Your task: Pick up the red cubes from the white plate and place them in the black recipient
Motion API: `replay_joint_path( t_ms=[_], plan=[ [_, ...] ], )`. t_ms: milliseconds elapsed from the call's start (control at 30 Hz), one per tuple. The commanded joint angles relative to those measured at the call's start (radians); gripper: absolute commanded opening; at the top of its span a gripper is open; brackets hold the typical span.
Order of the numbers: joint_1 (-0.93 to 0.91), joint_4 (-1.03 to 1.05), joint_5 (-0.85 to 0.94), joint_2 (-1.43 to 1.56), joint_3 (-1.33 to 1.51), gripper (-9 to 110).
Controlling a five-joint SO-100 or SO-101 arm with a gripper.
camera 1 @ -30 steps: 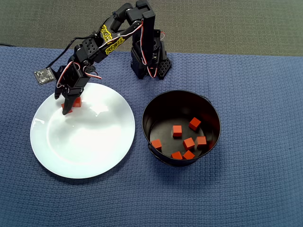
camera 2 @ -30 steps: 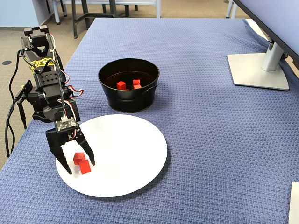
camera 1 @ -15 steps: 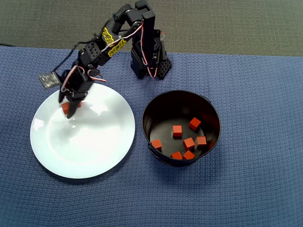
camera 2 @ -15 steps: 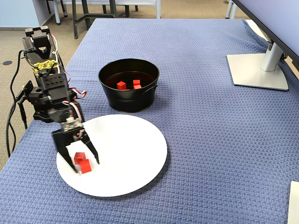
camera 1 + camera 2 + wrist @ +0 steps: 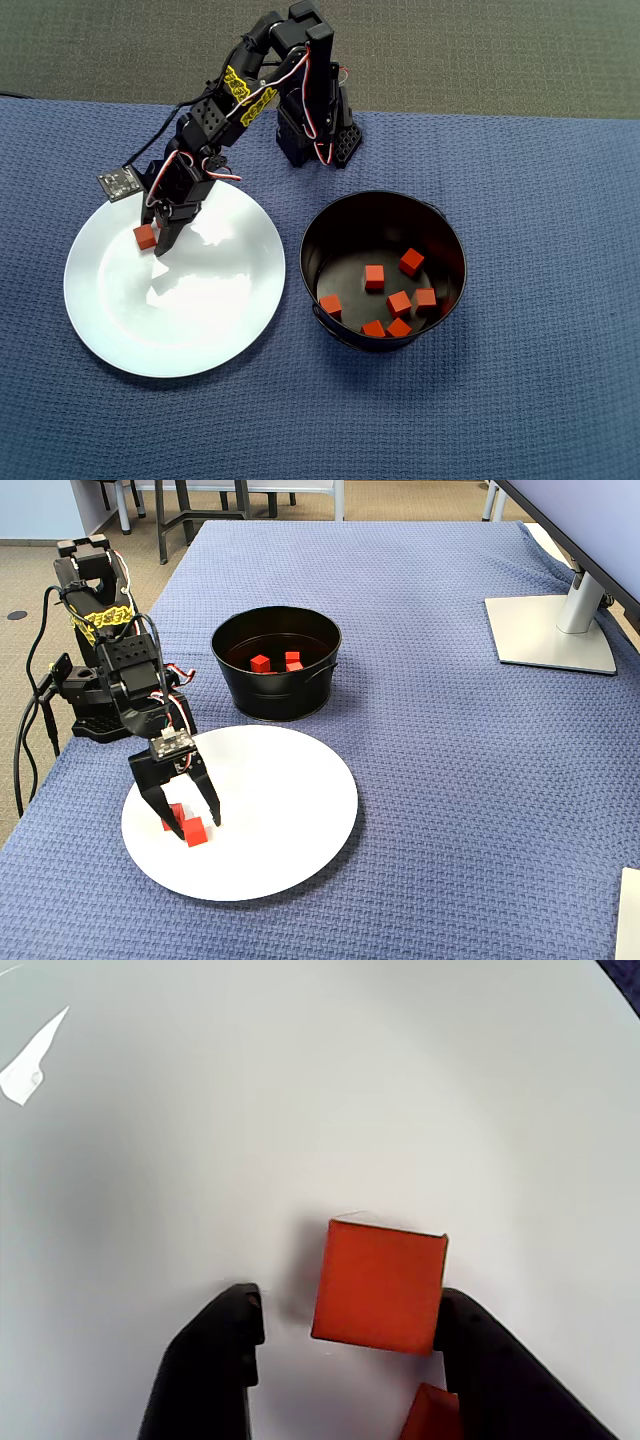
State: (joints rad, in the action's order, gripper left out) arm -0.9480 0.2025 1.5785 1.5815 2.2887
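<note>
Two red cubes lie on the white plate (image 5: 190, 310), at its upper left in the overhead view. My gripper (image 5: 156, 241) stands low over them, open. In the wrist view one red cube (image 5: 380, 1285) sits between the fingers, against the right finger (image 5: 490, 1360) and with a gap to the left finger (image 5: 215, 1360). A second red cube (image 5: 430, 1418) shows partly at the bottom edge. The fixed view shows both cubes (image 5: 195, 831) under the gripper (image 5: 194, 825). The black recipient (image 5: 383, 193) stands right of the plate and holds several red cubes (image 5: 374, 277).
The arm's base (image 5: 318, 135) stands at the blue cloth's far edge in the overhead view. In the fixed view a monitor foot (image 5: 555, 630) rests at the far right, beyond the black recipient (image 5: 275, 695) and the plate (image 5: 280, 820).
The gripper has shifted a little toward the plate's middle and turned. The two cubes under it have been nudged slightly along the plate.
</note>
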Motion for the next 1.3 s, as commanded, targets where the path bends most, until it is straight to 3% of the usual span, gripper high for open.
replay_joint_path(
  t_ms=[0, 200, 400, 600, 800, 933, 1067, 1100, 1133, 1167, 1200, 1267],
  plan=[
    [0.003, -0.018, -0.023, 0.055, -0.011, 0],
    [0.014, 0.021, -0.057, 0.12, -0.058, 0],
    [0.058, 0.295, -0.199, 0.305, -0.202, 0],
    [0.215, 0.623, -0.647, 0.514, -0.35, 0],
    [0.488, 1.012, -1.144, 0.661, -0.598, 0],
    [0.758, 1.088, -1.416, 0.71, -0.584, 0],
    [1.072, 1.088, -1.574, 0.727, -0.468, 0],
    [1.154, 1.081, -1.566, 0.723, -0.434, 1],
    [1.227, 1.075, -1.516, 0.719, -0.396, 17],
    [1.281, 1.075, -1.428, 0.712, -0.364, 44],
    [1.301, 1.083, -1.333, 0.704, -0.341, 54],
    [1.213, 1.025, -1.21, 0.747, -0.291, 51]
  ],
)
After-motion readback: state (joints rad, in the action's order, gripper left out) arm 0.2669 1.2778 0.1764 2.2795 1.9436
